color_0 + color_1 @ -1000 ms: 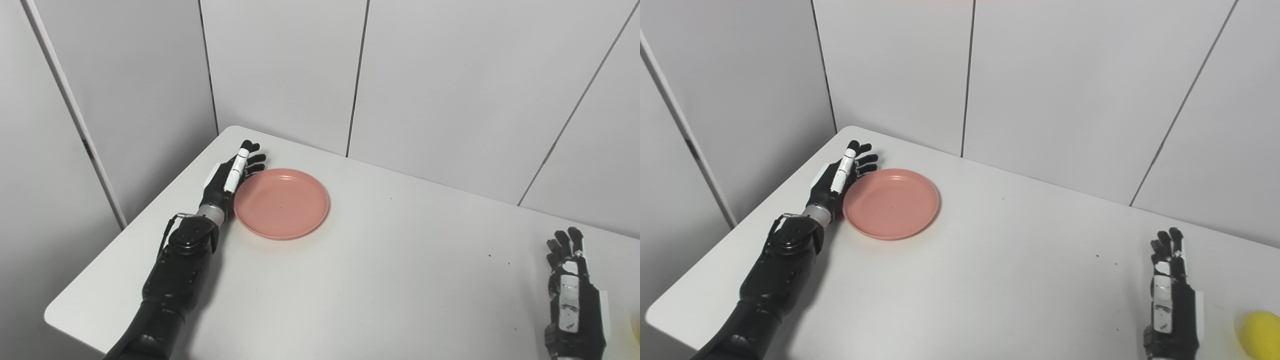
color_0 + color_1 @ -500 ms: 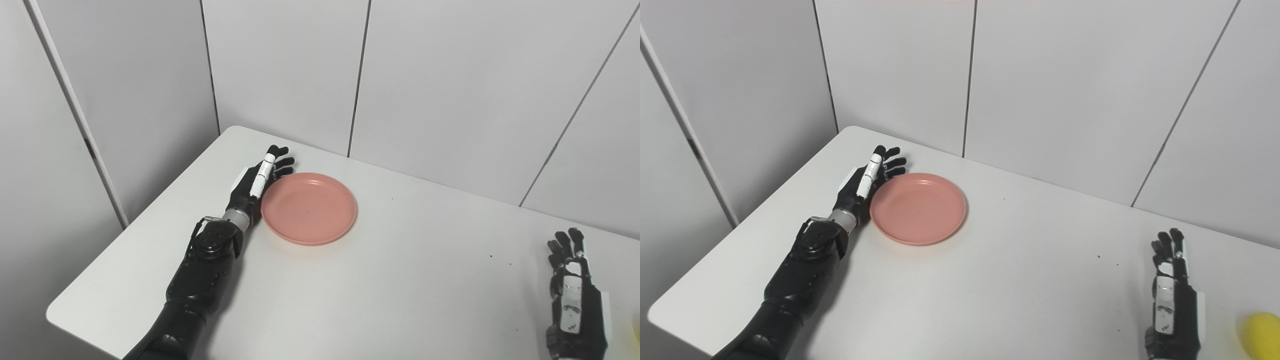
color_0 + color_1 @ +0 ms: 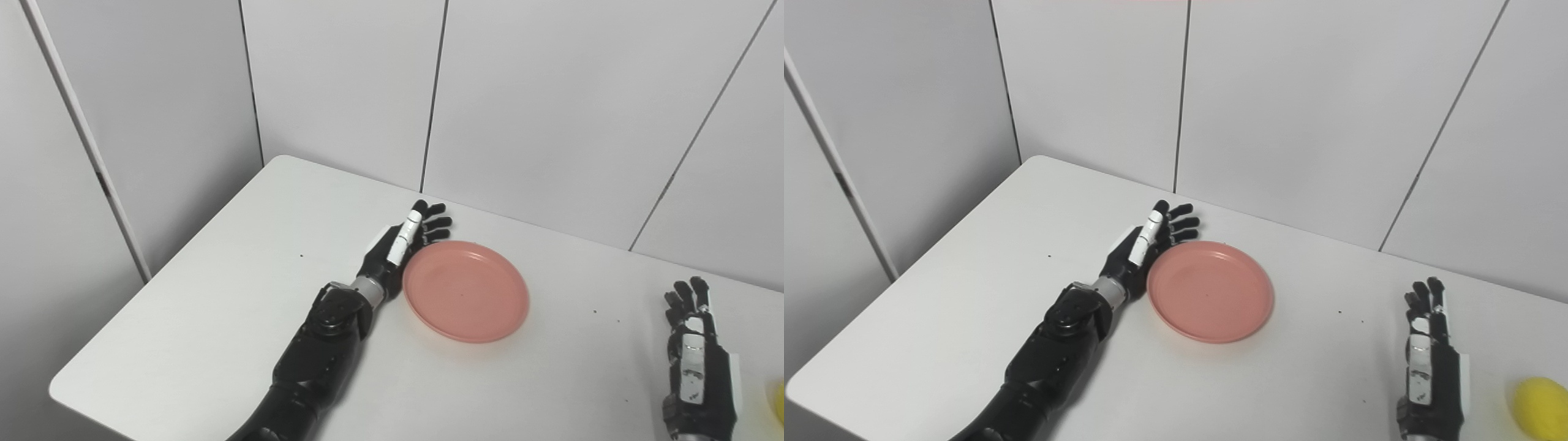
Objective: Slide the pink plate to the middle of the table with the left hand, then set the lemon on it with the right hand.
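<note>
As the fingers (image 3: 1181, 222) of our left hand (image 3: 1145, 245) stayed straight and a bit spread, holding nothing, we had the edge of that hand pressed vs. the left rim of the pink plate (image 3: 1211, 290). Compared w/ a sec. earlier, hand and plate had moved together from near the table's left far corner toward the right, approx. to the middle of the table (image 3: 968, 294). So we judged the slide step nearly or fully done; the lemon step hadn't started. Our right hand (image 3: 1430, 364) lay flat at the near right, fingers extended and a little apart, empty, same as before. The lemon (image 3: 1540, 408) sat on the table just right of it, not touching, well apart from the plate. No brands, labels or writing were readable anywhere.
</note>
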